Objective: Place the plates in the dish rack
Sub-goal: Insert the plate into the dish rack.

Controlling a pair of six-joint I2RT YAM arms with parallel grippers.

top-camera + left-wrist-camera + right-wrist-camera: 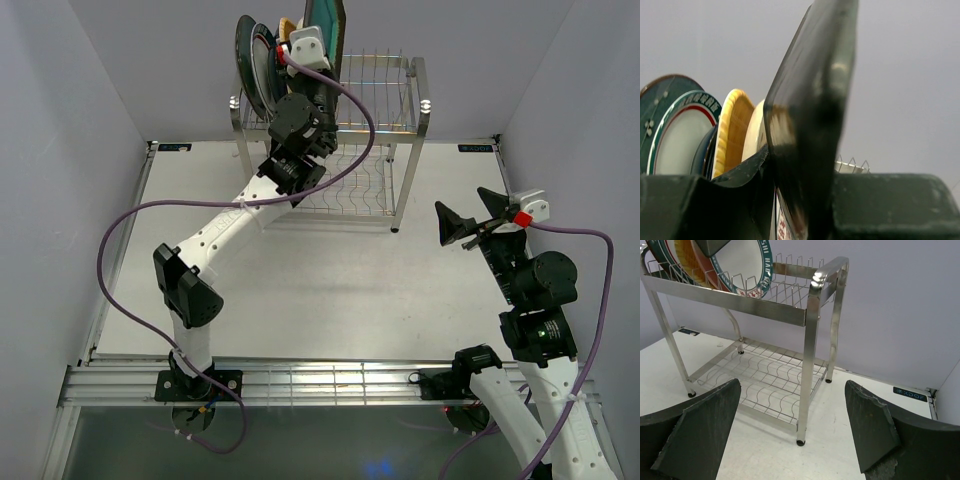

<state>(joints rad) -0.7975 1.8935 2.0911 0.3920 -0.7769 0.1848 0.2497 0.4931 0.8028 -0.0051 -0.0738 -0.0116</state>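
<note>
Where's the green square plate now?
Top view: the green square plate stands upright in the left gripper at the top left of the dish rack, right of the racked plates.

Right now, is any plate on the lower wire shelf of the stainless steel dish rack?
No, the lower wire shelf is bare; plates stand only up top.

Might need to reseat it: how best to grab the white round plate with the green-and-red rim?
Likely its top rim, from above: the white round green-and-red-rimmed plate stands on edge in the steel wire rack, a dark teal round plate and a dark blue plate flanking it closely.
</note>
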